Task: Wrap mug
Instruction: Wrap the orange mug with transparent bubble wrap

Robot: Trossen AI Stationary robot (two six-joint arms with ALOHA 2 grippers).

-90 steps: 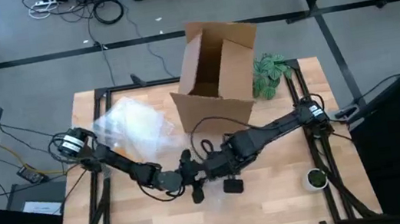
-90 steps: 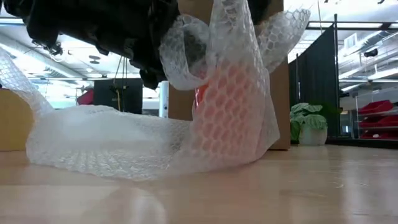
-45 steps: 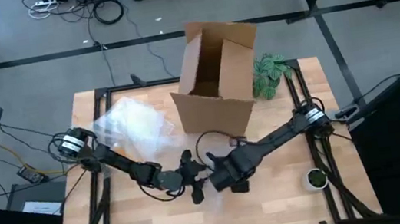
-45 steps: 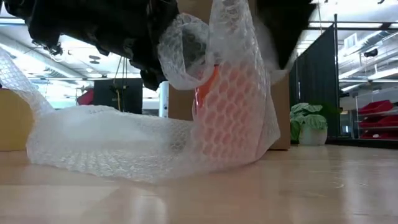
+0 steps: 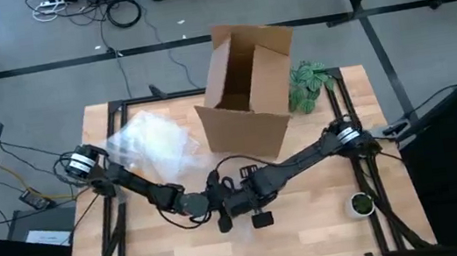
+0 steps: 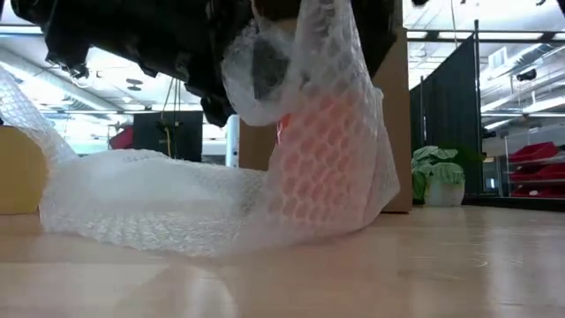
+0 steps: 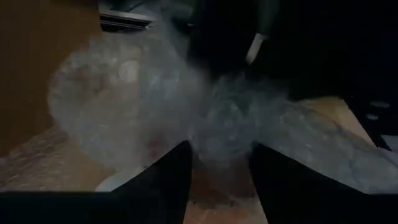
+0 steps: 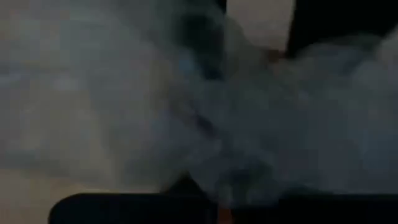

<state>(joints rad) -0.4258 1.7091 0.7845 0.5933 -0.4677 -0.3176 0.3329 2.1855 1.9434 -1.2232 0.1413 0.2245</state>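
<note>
Clear bubble wrap — dimpled plastic; wooden table

Even, bright daylight over the high view, soft shadows only, the table crisp. Low down, the room's windows and ceiling lights blaze behind, so the arms go to black silhouette while the bubble wrap glows, backlit. Left wrist view is dim and murky, soft all over. Right wrist view is darker still, smeared, nothing in focus
</note>
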